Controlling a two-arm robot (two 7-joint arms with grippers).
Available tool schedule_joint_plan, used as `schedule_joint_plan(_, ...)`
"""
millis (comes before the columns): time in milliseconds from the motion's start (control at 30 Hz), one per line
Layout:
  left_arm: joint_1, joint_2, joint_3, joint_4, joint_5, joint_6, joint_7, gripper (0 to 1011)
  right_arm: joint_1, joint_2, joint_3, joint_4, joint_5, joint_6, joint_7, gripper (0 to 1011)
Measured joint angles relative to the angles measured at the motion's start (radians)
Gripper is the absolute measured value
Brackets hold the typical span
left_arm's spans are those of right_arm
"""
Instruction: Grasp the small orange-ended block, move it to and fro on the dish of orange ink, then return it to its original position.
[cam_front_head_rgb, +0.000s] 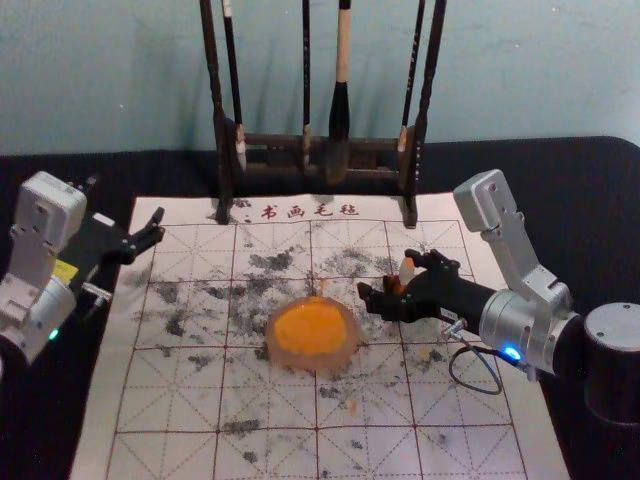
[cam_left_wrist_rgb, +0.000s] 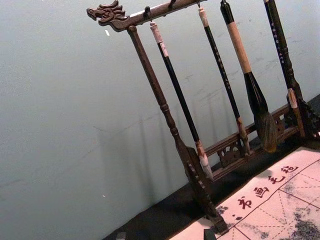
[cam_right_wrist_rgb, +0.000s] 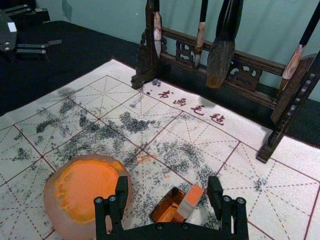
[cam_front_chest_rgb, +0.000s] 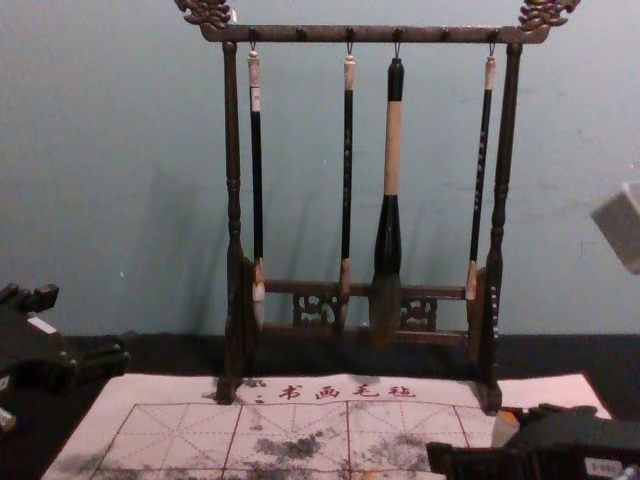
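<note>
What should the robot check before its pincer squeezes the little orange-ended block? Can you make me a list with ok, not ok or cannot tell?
1. Right pincer open: ok, its fingers are apart, with the block in the gap.
2. Pincer low enough to grip: cannot tell.
3. Block standing straight: not ok, it is tilted, by the small open box.
4. Orange ink in the dish: ok, there is a wide patch.
5. Left pincer out of the way: ok, it is off to the left, away from the dish and block.
</note>
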Motion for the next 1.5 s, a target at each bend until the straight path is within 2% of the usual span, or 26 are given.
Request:
schedule_joint_plan(200,0.000,0.000,0.000,0.000,0.000,0.000,0.000,1001,-0.004,-0.003,0.007,-0.005,-0.001,-0.019,0.000,1000)
schedule_joint_plan(333,0.000,0.000,0.000,0.000,0.000,0.000,0.000,1001,-0.018,-0.010,0.030,-0.033,-0.007,-0.100,-0.006,1000)
schedule_joint_plan(400,0.000,0.000,0.000,0.000,0.000,0.000,0.000,1001,-0.038,-0.021,0.059,-0.055,-0.015,-0.196,-0.021,1002)
schedule_joint_plan(433,0.000,0.000,0.000,0.000,0.000,0.000,0.000,1001,-0.038,-0.021,0.059,-0.055,-0.015,-0.196,-0.021,1000)
schedule_joint_plan(467,0.000,0.000,0.000,0.000,0.000,0.000,0.000,1001,-0.048,-0.028,0.073,-0.062,-0.020,-0.239,-0.030,1000)
schedule_joint_plan(533,0.000,0.000,0.000,0.000,0.000,0.000,0.000,1001,-0.058,-0.036,0.087,-0.065,-0.029,-0.280,-0.043,1000)
schedule_joint_plan(567,0.000,0.000,0.000,0.000,0.000,0.000,0.000,1001,-0.067,-0.045,0.097,-0.062,-0.050,-0.317,-0.066,1000)
schedule_joint_plan(633,0.000,0.000,0.000,0.000,0.000,0.000,0.000,1001,-0.075,-0.054,0.105,-0.051,-0.076,-0.347,-0.096,1002)
schedule_joint_plan(667,0.000,0.000,0.000,0.000,0.000,0.000,0.000,1001,-0.080,-0.062,0.111,-0.035,-0.108,-0.370,-0.127,1002)
schedule_joint_plan(700,0.000,0.000,0.000,0.000,0.000,0.000,0.000,1001,-0.080,-0.062,0.111,-0.035,-0.108,-0.370,-0.127,1000)
schedule_joint_plan(767,0.000,0.000,0.000,0.000,0.000,0.000,0.000,1001,-0.088,-0.075,0.117,0.006,-0.164,-0.401,-0.180,1000)
schedule_joint_plan(1067,0.000,0.000,0.000,0.000,0.000,0.000,0.000,1001,-0.100,-0.102,0.129,0.089,-0.233,-0.419,-0.229,1000)
schedule_joint_plan(1267,0.000,0.000,0.000,0.000,0.000,0.000,0.000,1001,-0.100,-0.123,0.141,0.118,-0.252,-0.437,-0.238,1002)
schedule_joint_plan(1500,0.000,0.000,0.000,0.000,0.000,0.000,0.000,1001,-0.097,-0.135,0.147,0.133,-0.270,-0.433,-0.234,1000)
